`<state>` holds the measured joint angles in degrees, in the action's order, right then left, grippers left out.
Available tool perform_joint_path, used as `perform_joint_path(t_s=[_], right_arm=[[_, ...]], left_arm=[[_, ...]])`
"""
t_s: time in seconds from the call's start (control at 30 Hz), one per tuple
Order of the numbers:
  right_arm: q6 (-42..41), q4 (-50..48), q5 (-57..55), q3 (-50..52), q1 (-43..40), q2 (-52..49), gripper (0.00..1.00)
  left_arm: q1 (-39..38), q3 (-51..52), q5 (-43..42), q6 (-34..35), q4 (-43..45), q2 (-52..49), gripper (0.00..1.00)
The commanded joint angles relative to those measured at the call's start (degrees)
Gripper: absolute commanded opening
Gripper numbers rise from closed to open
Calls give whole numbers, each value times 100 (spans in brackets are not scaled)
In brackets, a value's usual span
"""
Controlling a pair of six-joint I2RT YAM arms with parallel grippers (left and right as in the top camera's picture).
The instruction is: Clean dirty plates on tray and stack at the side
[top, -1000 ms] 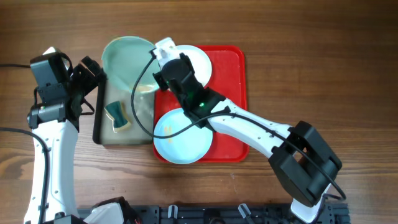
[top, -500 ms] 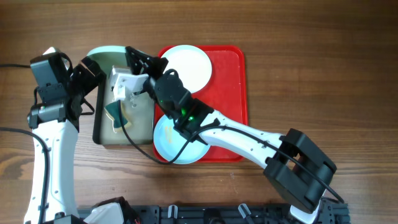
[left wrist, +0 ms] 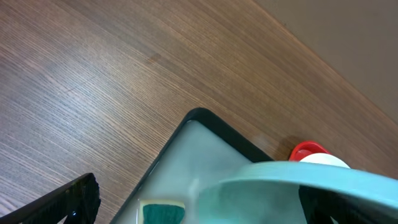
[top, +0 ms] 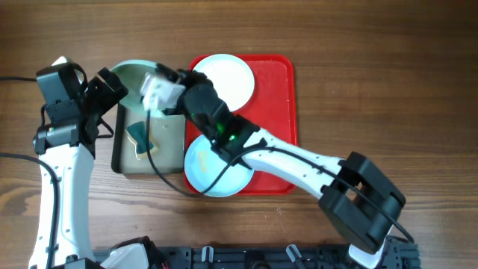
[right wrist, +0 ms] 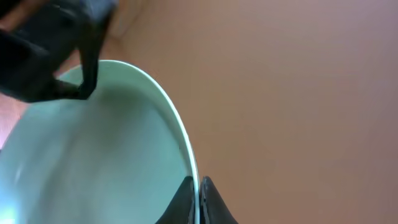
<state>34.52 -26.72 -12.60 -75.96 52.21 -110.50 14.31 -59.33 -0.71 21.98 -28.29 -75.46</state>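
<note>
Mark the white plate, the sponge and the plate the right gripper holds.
white plate (top: 228,78), overhead, bare centre.
sponge (top: 140,134), overhead, its dark green top.
held turquoise plate (right wrist: 93,162), right wrist, inner face.

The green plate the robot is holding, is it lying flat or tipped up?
Tipped up. The right gripper pinches the green plate by its rim, lifting it over the small tray.

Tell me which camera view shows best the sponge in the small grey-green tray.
The overhead view: the sponge lies whole in the grey-green tray. The left wrist view shows only its top edge at the bottom of the picture. The right wrist view misses it.
</note>
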Motion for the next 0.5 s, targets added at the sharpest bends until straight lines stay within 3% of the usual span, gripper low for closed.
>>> perform_joint_path(t_s=[0.0, 0.07, 0.27, 0.33, 0.47], right_arm=[[-3657, 656, 74, -81, -428, 2, 4], [-4577, 1237, 841, -81, -697, 2, 4], [-6551, 1773, 4977, -81, -2321, 57, 4], [-6837, 2026, 5674, -81, -2909, 57, 4], [-6594, 3792, 5969, -81, -4682, 57, 4]], left_arm=[[22, -63, 59, 79, 26, -7, 100], [22, -63, 59, 81, 26, -7, 100], [22, -63, 59, 79, 26, -7, 100], [22, -63, 59, 79, 26, -7, 100], [22, -63, 59, 79, 26, -7, 100]])
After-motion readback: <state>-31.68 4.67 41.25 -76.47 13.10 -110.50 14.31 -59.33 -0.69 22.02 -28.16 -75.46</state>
